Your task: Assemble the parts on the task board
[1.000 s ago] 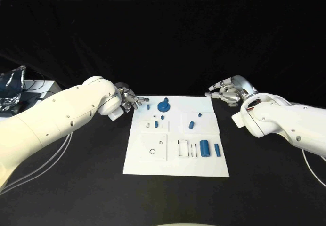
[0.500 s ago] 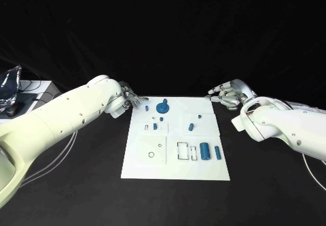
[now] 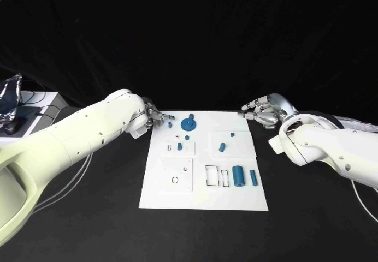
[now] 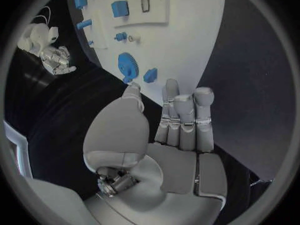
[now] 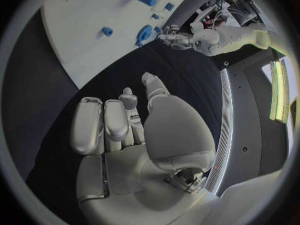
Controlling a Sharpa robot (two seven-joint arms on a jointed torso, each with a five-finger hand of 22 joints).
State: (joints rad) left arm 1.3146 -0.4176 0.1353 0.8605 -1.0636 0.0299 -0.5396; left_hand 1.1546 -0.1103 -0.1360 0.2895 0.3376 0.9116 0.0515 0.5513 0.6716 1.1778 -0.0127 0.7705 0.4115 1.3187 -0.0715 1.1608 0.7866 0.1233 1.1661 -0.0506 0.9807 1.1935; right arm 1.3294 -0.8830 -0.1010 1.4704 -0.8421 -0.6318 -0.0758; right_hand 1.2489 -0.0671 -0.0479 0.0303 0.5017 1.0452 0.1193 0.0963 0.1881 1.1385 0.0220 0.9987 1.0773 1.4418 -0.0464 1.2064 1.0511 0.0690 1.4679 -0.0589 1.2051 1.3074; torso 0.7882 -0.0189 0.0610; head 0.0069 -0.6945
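Note:
The white task board [image 3: 177, 191] lies in the middle of the black table. A blue gear [image 3: 188, 123] stands near its far edge, with a small blue piece [image 3: 171, 124] beside it. Two blue cylinders [image 3: 238, 177] lie at the near right, and smaller blue parts [image 3: 222, 146] sit mid-board. My left hand [image 3: 155, 117] hovers at the board's far left corner, fingers stretched out and holding nothing; the left wrist view shows its fingertips [image 4: 181, 92] just short of the gear [image 4: 128, 64]. My right hand [image 3: 262, 112] hangs off the far right corner, holding nothing, its fingers [image 5: 112, 120] nearly closed.
Black cloth surrounds the board on all sides. A white box with cables [image 3: 31, 106] and a crinkled foil object [image 3: 10, 95] sit at the far left edge of the table. In the board are several cut-out slots [image 3: 212, 173].
The camera has shifted a little. My right hand has drawn slightly nearer the board's far right corner. The left hand stays at the far left corner. No part has moved.

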